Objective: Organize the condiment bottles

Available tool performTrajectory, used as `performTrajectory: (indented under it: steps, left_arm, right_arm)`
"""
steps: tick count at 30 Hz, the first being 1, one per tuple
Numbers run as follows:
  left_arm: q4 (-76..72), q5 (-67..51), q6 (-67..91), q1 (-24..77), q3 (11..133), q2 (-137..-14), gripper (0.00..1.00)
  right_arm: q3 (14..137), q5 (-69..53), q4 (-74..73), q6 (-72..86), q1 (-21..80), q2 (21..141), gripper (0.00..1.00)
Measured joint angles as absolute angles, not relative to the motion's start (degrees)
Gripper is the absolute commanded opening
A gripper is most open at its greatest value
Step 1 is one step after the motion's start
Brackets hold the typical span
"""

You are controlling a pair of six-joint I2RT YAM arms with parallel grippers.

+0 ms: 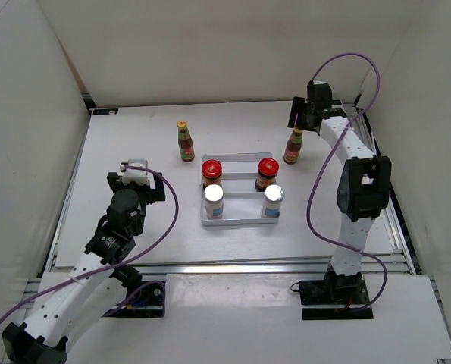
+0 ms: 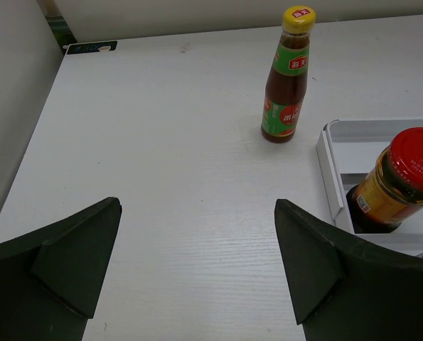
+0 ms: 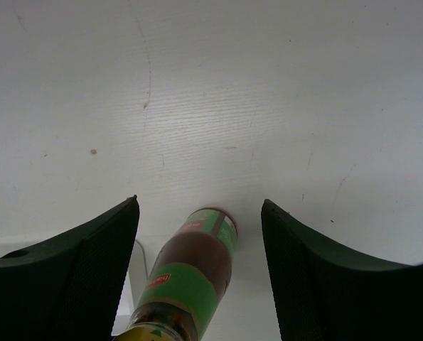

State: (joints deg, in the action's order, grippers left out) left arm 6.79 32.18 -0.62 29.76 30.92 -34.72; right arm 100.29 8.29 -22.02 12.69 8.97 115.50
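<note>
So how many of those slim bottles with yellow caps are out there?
2. One yellow-capped bottle stands on the table left of the white tray. The other yellow-capped bottle stands right of it, between the right gripper's open fingers, not gripped. None seem hidden.

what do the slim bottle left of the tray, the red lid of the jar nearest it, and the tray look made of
Slim bottle: likely clear glass, glossy, with dark sauce showing through above a printed label; its yellow cap looks plastic.
Red jar lid: smooth with a sheen, metal or plastic, cannot tell which.
Tray: matte white, rounded moulded rim, probably plastic.
</note>
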Motion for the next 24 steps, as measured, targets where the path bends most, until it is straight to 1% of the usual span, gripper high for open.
performTrajectory:
  steps: [2,3,5,6,8,9,12,14,15,20,24]
  left_arm:
    - [6.79,32.18,-0.62,29.74,30.92,-34.72,1.0]
    - [6.79,32.18,-0.62,29.76,30.89,-34.72,1.0]
    - [6.79,32.18,-0.62,29.76,30.92,-34.72,1.0]
    - [6.79,32.18,-0.62,29.74,30.89,-34.72,1.0]
    - [6.79,32.18,-0.62,29.76,30.92,-34.72,1.0]
    - [6.79,32.21,-0.62,29.76,30.92,-34.72,1.0]
    - [6.79,32.18,-0.62,29.76,30.89,-34.72,1.0]
    - [6.79,32.21,-0.62,29.76,30.92,-34.72,1.0]
    - [6.79,32.21,-0.62,29.76,30.89,-34.72,1.0]
    - [6.79,32.21,-0.62,29.74,30.92,-34.72,1.0]
    - [6.79,32.21,-0.62,29.76,30.92,-34.72,1.0]
  right_arm:
    - [100.44,8.25,-22.65,12.69,8.97,115.5,0.0]
    - [100.57,8.25,-22.9,12.69,8.97,115.5,0.02]
    - [101.25,8.23,-24.05,12.64,9.02,115.61,0.11]
    - [101.65,8.23,-24.84,12.64,9.02,115.7,0.22]
    - [102.65,8.23,-26.52,12.62,9.02,116.01,0.41]
    - [103.31,8.23,-27.22,12.6,9.02,116.31,0.58]
    - [104.99,8.23,-28.21,12.6,9.02,117.01,0.73]
    - [106.21,8.23,-29.04,12.62,9.02,117.4,0.77]
    - [107.07,8.23,-28.99,12.64,9.02,117.51,0.81]
    - [110.85,8.25,-28.18,12.67,9.02,117.51,0.82]
    - [111.28,8.23,-28.21,12.67,9.02,117.51,0.82]
